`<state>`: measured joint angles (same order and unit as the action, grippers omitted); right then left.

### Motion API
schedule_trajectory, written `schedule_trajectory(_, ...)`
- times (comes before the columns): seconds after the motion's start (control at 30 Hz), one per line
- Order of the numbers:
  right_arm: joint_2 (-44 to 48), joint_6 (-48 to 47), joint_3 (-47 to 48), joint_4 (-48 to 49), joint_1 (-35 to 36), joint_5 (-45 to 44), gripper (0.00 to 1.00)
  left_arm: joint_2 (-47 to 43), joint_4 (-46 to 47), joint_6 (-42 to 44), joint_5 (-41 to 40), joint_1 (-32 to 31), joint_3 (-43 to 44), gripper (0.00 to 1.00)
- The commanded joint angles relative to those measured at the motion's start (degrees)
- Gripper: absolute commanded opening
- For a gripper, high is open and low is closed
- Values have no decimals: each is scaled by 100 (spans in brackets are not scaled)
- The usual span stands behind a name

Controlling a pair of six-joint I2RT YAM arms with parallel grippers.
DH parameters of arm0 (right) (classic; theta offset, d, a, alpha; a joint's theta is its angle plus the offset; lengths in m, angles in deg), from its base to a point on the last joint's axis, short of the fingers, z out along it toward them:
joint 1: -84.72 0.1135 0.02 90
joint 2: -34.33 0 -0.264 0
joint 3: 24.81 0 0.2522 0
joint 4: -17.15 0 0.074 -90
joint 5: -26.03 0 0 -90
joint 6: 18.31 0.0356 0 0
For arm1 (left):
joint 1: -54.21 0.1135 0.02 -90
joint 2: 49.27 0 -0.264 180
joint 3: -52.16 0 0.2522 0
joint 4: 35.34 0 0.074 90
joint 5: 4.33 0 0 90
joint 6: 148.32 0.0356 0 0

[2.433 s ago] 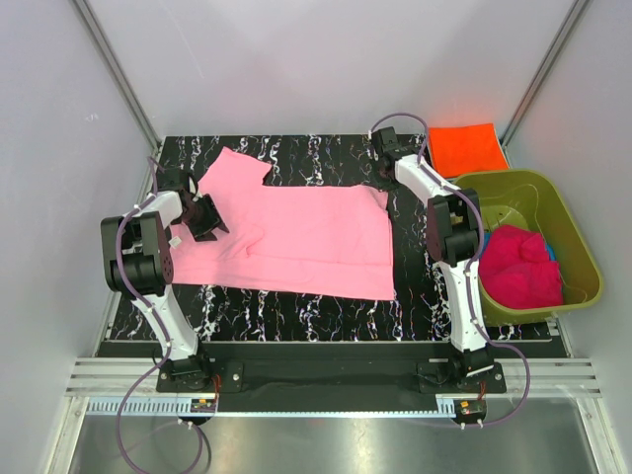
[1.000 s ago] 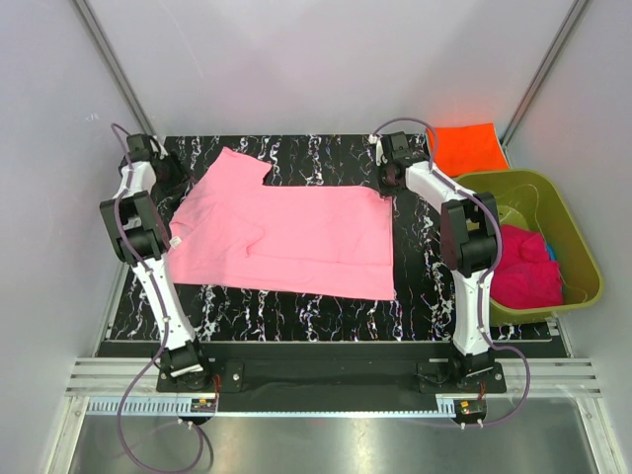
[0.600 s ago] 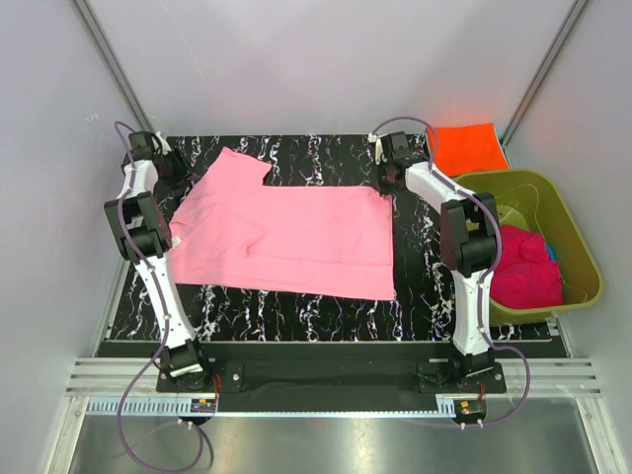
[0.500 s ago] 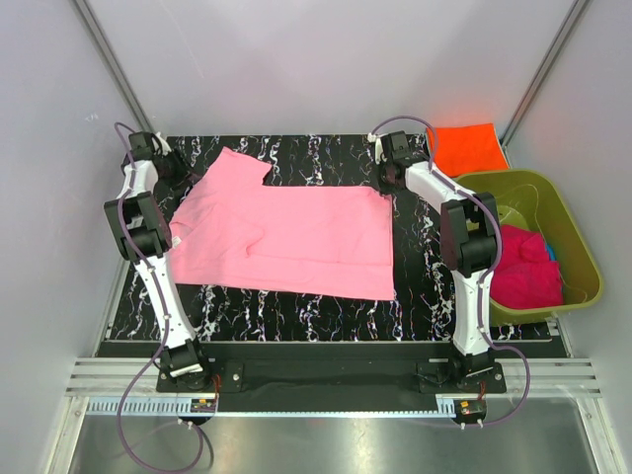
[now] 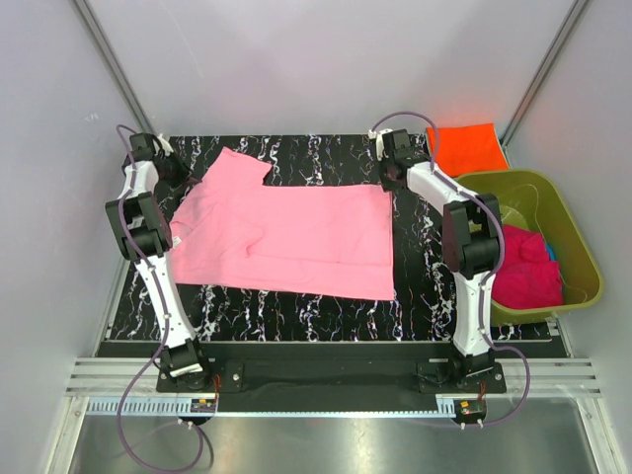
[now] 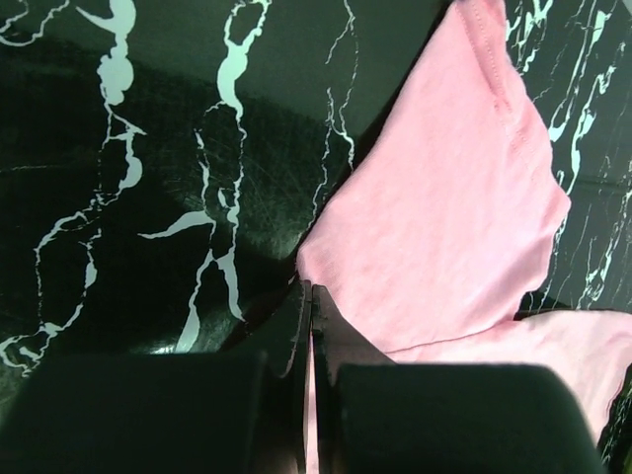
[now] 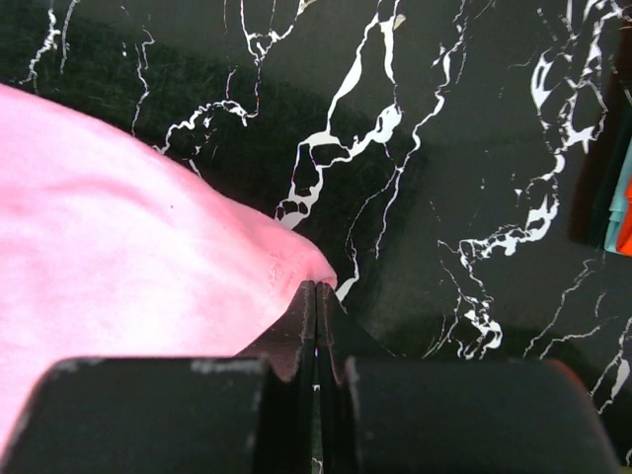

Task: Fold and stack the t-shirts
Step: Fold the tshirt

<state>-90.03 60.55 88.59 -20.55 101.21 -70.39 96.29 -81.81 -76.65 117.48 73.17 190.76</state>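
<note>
A light pink t-shirt [image 5: 296,232] lies spread flat on the black marbled table [image 5: 296,306]. My left gripper [image 5: 178,181] is at the shirt's far left edge. In the left wrist view the left gripper [image 6: 311,291] is shut, with the pink fabric [image 6: 444,227] pinched between its tips. My right gripper [image 5: 388,186] is at the shirt's far right corner. The right wrist view shows the right gripper [image 7: 315,286] shut on that pink corner [image 7: 128,237]. A folded orange t-shirt [image 5: 468,148] lies at the back right. A magenta t-shirt [image 5: 518,267] sits crumpled in the tub over a bit of blue t-shirt [image 5: 550,249].
An olive-green plastic tub [image 5: 553,193] stands on the table's right end, beside the right arm. Grey walls close in on the left, back and right. The arms' bases are bolted to a metal rail [image 5: 326,380] at the near edge.
The left gripper has left the shirt's left part for its far left edge, and its jaws have closed on the fabric. The right gripper has stayed shut at the far right corner.
</note>
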Motion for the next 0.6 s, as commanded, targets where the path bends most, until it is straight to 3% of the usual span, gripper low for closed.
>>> schedule_trajectory(0.0,622,-117,-110,452,-14,52,0,-510,361,-66,290,-7,-99,0)
schedule_trajectory(0.57,1220,-143,-1288,1384,-14,18,0,-1354,810,-207,9,108,-1022,0)
